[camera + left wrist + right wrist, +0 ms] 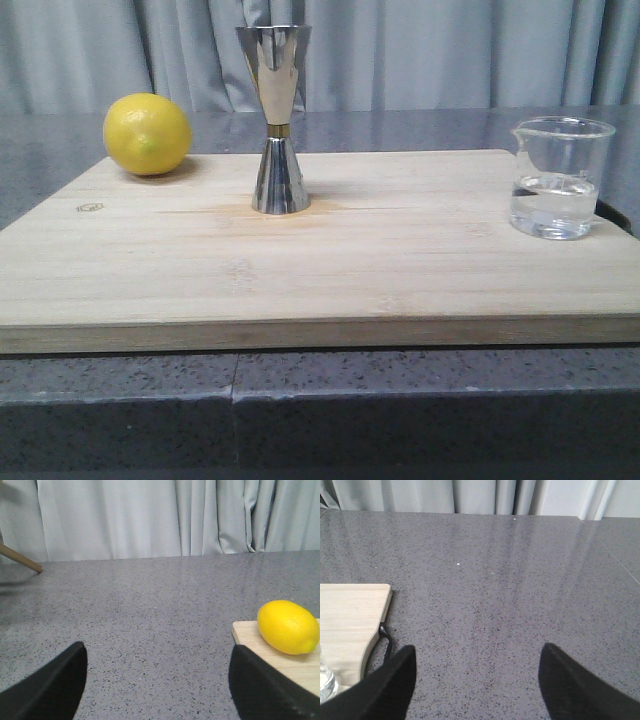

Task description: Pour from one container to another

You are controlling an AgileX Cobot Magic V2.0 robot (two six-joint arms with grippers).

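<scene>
Grippers were both spread wide and held nothing. In the left wrist view the left gripper (157,685) had its two dark fingers (50,690) far apart, with bare grey stone counter (150,620) between them. It hung well above the counter, looking toward the curtain (125,515). A lemon (289,626) lay on the corner of the wooden board (287,667), close to one finger but not touching it.

The right gripper (475,685) was posed the same way, with its fingers (580,685) wide apart over the speckled counter (495,580). A rounded corner of the board (350,615) showed near one finger, and only a small part of the glass beaker (325,680) was visible at the picture's edge.

In the front view neither arm appeared. The beaker (558,178) stood upright near the right edge of the board (330,270), with clear liquid in its lower part. The steel jigger (277,118) stood upright near the middle of the board, toward the back, well apart from the beaker. The lemon (147,134) rested at the back left corner, apart from the jigger.
</scene>
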